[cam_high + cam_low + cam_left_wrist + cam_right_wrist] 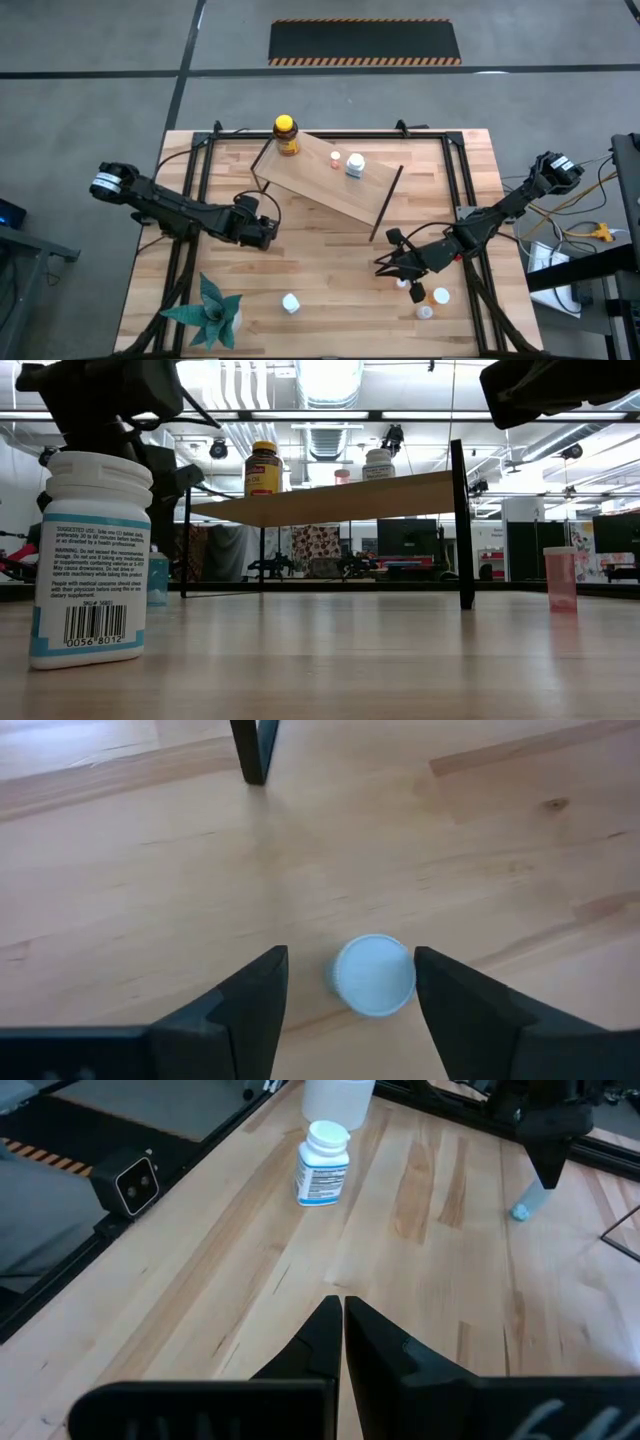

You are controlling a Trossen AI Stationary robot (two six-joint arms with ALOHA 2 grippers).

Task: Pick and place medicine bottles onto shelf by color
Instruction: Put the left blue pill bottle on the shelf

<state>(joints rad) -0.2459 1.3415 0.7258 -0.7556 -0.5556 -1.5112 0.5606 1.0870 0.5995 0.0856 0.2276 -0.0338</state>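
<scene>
Left gripper straddles teal-capped bottle (hidden from above)

- Wood-plank tabletop: light boards, visible grain and knots, rectangular, set on a grey concrete floor.
- Green spiky paper plant: stands on the tabletop near the front left corner, leaves pointing outward.
- Black floor mat: lies on the floor beyond the table's far edge, with orange-striped borders along its long sides.
- Black metal frame rails: run along the table's left and right sides and its far edge.
- Loose cables: on the floor to the right of the table, one with a yellow connector.
- Room behind the table, low view: ceiling light, white ducts, dark monitors in the background.
</scene>
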